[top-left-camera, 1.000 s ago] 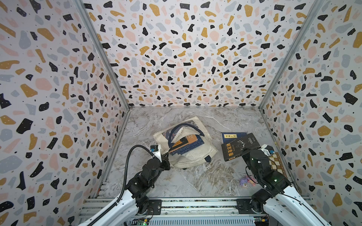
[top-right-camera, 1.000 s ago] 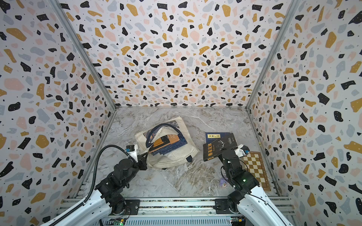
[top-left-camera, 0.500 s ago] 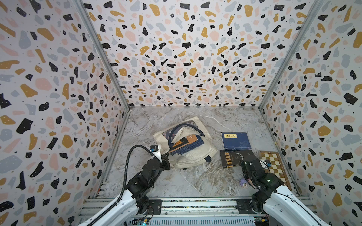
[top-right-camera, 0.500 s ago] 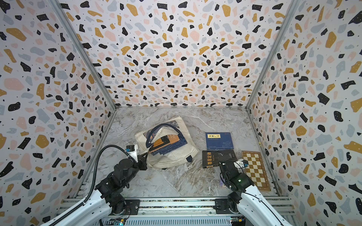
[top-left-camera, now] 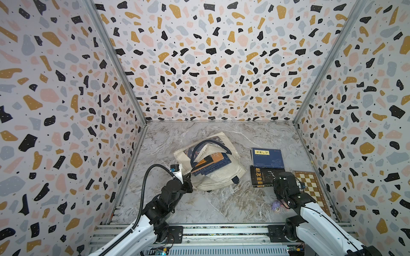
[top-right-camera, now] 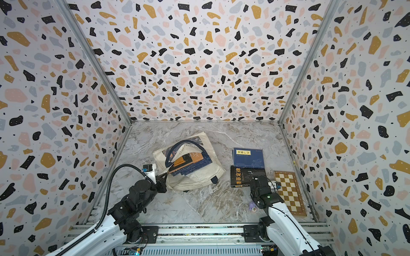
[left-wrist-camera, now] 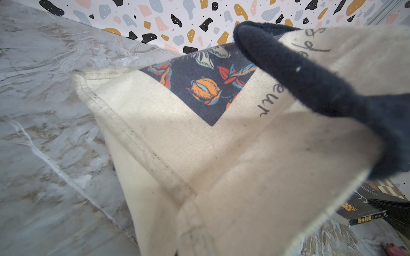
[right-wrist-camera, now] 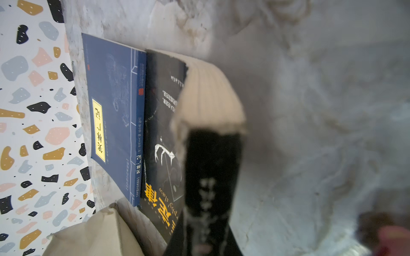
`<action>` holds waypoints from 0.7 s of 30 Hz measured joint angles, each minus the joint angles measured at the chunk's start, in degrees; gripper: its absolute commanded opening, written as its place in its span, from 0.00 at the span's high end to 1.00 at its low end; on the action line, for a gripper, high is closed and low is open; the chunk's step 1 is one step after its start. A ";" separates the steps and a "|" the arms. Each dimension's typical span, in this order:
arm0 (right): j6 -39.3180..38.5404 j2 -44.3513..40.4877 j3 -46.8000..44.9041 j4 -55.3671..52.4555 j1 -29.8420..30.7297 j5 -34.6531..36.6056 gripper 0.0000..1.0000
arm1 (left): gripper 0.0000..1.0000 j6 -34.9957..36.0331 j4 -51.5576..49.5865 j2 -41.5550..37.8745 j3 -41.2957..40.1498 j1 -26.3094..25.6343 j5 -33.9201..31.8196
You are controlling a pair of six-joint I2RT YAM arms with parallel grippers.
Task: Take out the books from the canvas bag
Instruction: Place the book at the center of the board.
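The cream canvas bag (top-left-camera: 221,178) (top-right-camera: 199,175) lies on the marble table with its navy handle (left-wrist-camera: 299,77) looped over the mouth. Several books (top-left-camera: 210,164) (top-right-camera: 188,163), navy with one orange-panelled, poke out of it. My left gripper (top-left-camera: 188,177) (top-right-camera: 164,177) is shut on the bag's near edge; cloth (left-wrist-camera: 199,155) hides the jaws. A navy book with a yellow label (top-left-camera: 267,157) (right-wrist-camera: 111,110) lies flat to the right. In front of it is a black book (top-left-camera: 263,176) (top-right-camera: 240,176) (right-wrist-camera: 164,133), its near right edge held in my shut right gripper (top-left-camera: 280,180) (top-right-camera: 255,180).
A brown-and-cream checkered board (top-left-camera: 310,188) (top-right-camera: 290,195) lies against the right wall, just beside my right wrist. A small purple object (top-left-camera: 276,206) (top-right-camera: 253,206) sits on the table near the right arm's base. Patterned walls close in three sides.
My right gripper has brought the black book down from a tilted, raised position over the navy book to the table in front of it, drawing back toward the front. The left arm has not moved.
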 measured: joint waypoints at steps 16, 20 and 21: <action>-7.41 9.29 0.02 8.87 -8.04 -7.87 0.77 | 1.00 0.00 0.00 0.07 0.00 0.00 -0.02; -9.22 9.22 0.04 8.46 -8.68 -8.74 0.48 | 1.00 0.00 0.00 0.07 0.00 0.00 0.00; -9.97 9.11 0.04 8.28 -8.81 -9.09 0.44 | 1.00 0.00 -0.02 0.07 0.00 0.00 0.00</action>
